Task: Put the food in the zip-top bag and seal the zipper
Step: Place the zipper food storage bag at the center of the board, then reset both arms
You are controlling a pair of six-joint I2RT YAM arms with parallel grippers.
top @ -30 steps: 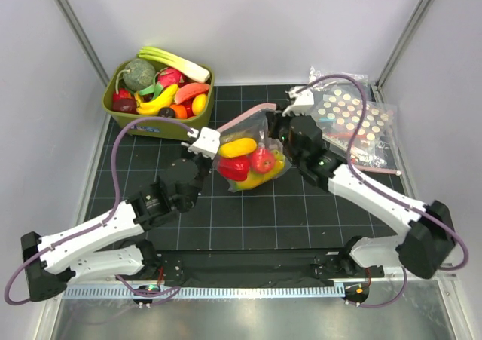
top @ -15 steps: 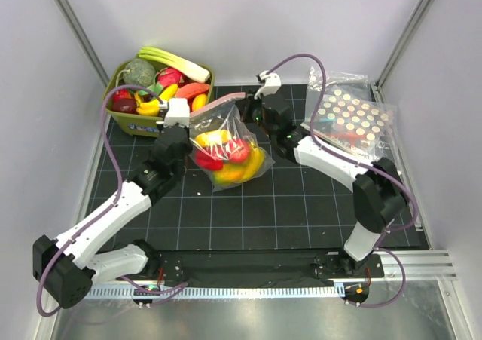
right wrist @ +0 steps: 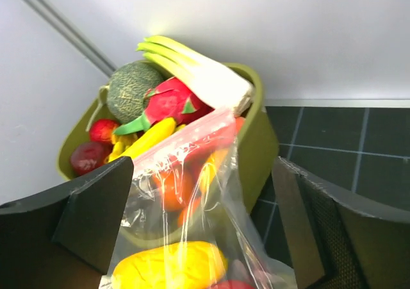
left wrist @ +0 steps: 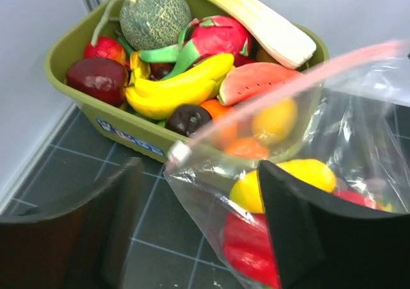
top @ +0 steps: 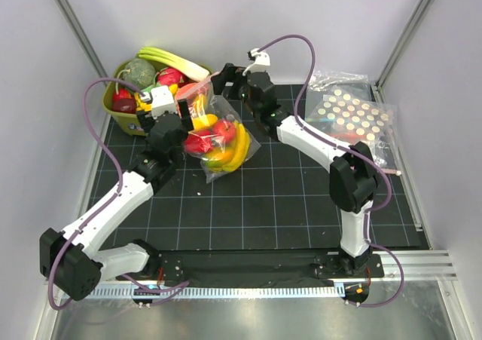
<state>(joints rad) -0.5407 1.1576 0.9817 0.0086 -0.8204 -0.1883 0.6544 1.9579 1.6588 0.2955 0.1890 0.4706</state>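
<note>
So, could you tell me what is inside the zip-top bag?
The zip-top bag holds a yellow banana bunch, red fruit and a yellow fruit; anything underneath them is covered.

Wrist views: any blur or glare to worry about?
Left wrist: near fingers dark and soft, zipper smeared toward the right edge, basket sharp. Right wrist: leek over-bright at its white end, bag streaked with reflections.
</note>
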